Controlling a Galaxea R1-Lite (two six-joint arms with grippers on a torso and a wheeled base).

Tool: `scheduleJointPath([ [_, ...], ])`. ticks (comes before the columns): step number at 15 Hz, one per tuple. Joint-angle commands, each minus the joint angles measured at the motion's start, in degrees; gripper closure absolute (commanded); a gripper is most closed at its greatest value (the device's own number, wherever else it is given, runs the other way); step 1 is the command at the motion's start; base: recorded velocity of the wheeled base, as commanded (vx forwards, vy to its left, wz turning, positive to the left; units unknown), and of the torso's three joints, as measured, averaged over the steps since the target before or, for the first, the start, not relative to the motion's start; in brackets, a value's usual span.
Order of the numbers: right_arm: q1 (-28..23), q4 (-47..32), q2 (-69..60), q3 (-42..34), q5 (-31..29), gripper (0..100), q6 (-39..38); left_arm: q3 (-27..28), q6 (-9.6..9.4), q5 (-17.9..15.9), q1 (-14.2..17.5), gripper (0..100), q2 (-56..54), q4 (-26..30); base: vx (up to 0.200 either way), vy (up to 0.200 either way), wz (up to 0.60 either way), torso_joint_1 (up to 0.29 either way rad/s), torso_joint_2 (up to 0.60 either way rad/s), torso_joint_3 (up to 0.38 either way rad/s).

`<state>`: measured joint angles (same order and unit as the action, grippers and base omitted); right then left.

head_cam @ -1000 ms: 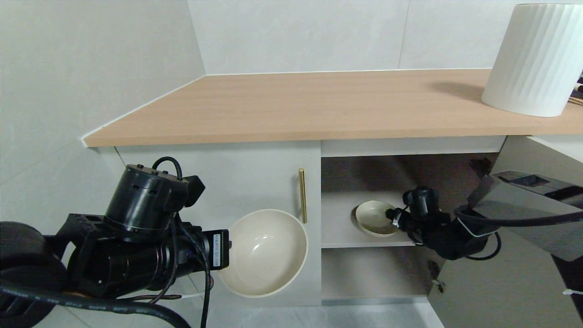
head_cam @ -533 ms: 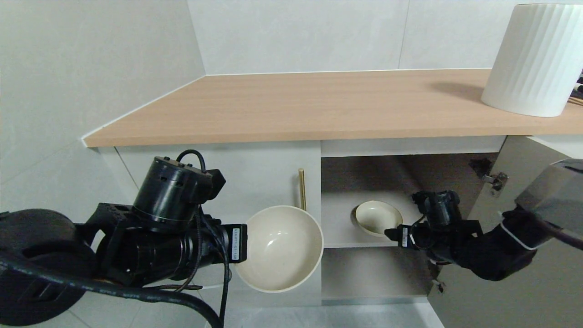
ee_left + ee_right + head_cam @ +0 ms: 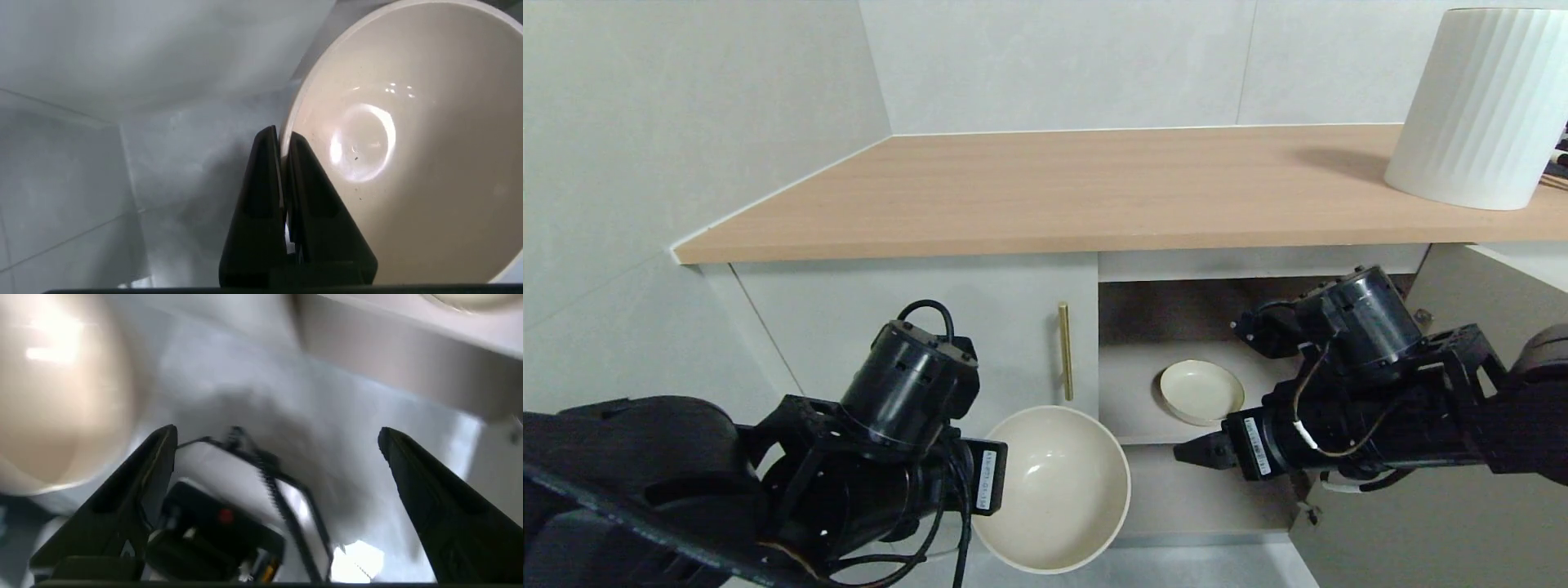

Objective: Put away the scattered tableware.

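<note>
Cream bowl (image 3: 1054, 490), large and deep, nearest item: its rim is pinched between the closed-down fingers of the left gripper (image 3: 282, 192), and it hangs low before the closed door of the cupboard (image 3: 915, 302), just beside the open half; not yet stored. Right gripper (image 3: 1192, 452), black, level with the bowl and near it, outside the cupboard front: fingers spread wide in the right wrist view, nothing between them. Dish (image 3: 1202, 392), cream, small and shallow: upright on the shelf (image 3: 1131, 392) in the open half, clear of both grippers; judged put away. Wooden counter (image 3: 1094, 188) above, carrying a white ribbed canister (image 3: 1486, 106) at its far right. Progress, by estimate: one piece stored, one in hand with the shelf free to the dish's side. Against a second ago: the right gripper, then at the dish's rim inside the cupboard, has drawn back out and forward; the left gripper has carried the bowl rightward and lower, toward the opening; the dish has stayed put.
</note>
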<state>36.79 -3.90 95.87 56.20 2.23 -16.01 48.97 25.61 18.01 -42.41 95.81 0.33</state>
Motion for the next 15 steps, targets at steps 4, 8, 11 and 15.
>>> scheduleJointPath([
  [4, 12.25, 0.39, 0.46, 0.32, -9.17, 0, -2.63, -0.28, 1.19, 0.19, -2.33, 100, 2.46, 0.02, 0.000, 0.000, 0.00, 0.000, 0.00, 0.000],
  [8, 14.27, 1.44, 4.94, 1.28, -9.88, 0, -4.91, -0.28, 1.19, 0.19, -2.59, 100, 2.37, 0.02, 0.000, 0.000, 0.00, 0.000, 0.00, 0.000],
  [11, 14.62, 5.48, 8.81, 2.25, -13.74, 0, -8.52, -0.19, 1.19, 0.19, -2.85, 100, 2.02, 0.02, 0.000, 0.000, 0.00, 0.000, 0.00, 0.000],
  [15, 14.62, 5.66, 10.83, 3.74, -14.98, 0, -10.36, -0.19, 1.19, 0.19, -2.85, 100, 2.19, 0.02, 0.000, 0.000, 0.00, 0.000, 0.00, 0.000],
])
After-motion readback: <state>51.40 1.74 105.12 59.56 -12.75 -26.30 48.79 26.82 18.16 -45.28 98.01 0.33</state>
